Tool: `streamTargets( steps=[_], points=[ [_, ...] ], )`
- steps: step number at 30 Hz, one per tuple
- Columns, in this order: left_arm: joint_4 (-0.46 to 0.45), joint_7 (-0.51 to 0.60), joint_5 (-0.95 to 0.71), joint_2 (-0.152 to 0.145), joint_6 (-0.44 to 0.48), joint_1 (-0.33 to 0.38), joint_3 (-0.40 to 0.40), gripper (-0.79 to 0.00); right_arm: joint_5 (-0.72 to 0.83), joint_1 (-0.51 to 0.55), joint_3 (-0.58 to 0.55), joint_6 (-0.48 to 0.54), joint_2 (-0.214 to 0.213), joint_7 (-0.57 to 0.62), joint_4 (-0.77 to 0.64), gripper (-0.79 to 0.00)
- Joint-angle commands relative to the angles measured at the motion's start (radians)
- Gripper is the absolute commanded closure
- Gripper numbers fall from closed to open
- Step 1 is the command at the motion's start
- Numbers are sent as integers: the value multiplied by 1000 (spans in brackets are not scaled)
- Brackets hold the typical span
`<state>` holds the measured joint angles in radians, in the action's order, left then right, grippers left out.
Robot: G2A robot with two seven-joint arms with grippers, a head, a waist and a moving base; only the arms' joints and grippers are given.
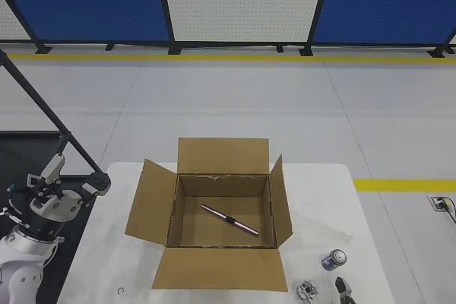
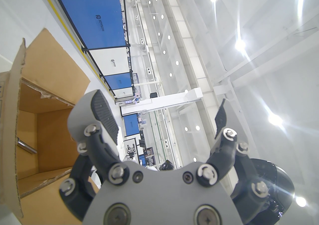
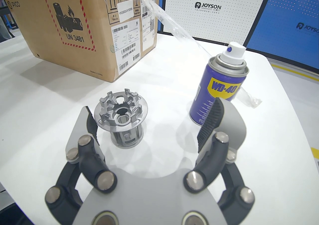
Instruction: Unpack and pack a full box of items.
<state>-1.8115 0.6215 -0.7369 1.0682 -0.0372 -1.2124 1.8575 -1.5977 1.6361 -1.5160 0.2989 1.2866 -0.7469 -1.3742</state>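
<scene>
White tabletop (image 1: 319,190) is carrying the open cardboard box (image 1: 222,156) in the top view, with all 4 flaps folding outward. Inside the box a slim rod (image 1: 229,220) is lying slantwise on the floor. Off the box's right side, toward the robot, a spray can (image 1: 334,260) is standing. A metal hub (image 1: 307,289) is sitting near it, closer to the box's front flap. The left arm (image 1: 49,204) is hanging well apart from the box's left flap.

Over to the left wrist view: the left gripper (image 2: 162,106) is pointing up at the ceiling lights, jaws spreading wide with nothing between them. The box is showing beside it, with the rod's end peeking out inside.

Right wrist view now: the right gripper (image 3: 152,108) is down at table level short of the box, jaws gaping wide, gripping nothing. The hub is standing close by 1 finger and the can upright by the other. A strip of clear tape (image 3: 174,29) is trailing from the box's flap down behind the can.
</scene>
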Motion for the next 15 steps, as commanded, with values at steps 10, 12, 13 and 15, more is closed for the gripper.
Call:
streamTargets(
  steps=[10, 12, 13, 15],
  points=[
    [0, 0, 0, 0, 0, 0, 0, -785, 42, -1, -5, -28, -3, -15, 4, -785],
    [0, 0, 0, 0, 0, 0, 0, -785, 44, -3, -3, -36, -4, -7, 2, -785],
    [0, 0, 0, 0, 0, 0, 0, -785, 42, -5, -1, -41, -4, 1, 1, -785],
    [0, 0, 0, 0, 0, 0, 0, -785, 45, -12, 6, -60, -2, 19, 2, -785]
  ],
)
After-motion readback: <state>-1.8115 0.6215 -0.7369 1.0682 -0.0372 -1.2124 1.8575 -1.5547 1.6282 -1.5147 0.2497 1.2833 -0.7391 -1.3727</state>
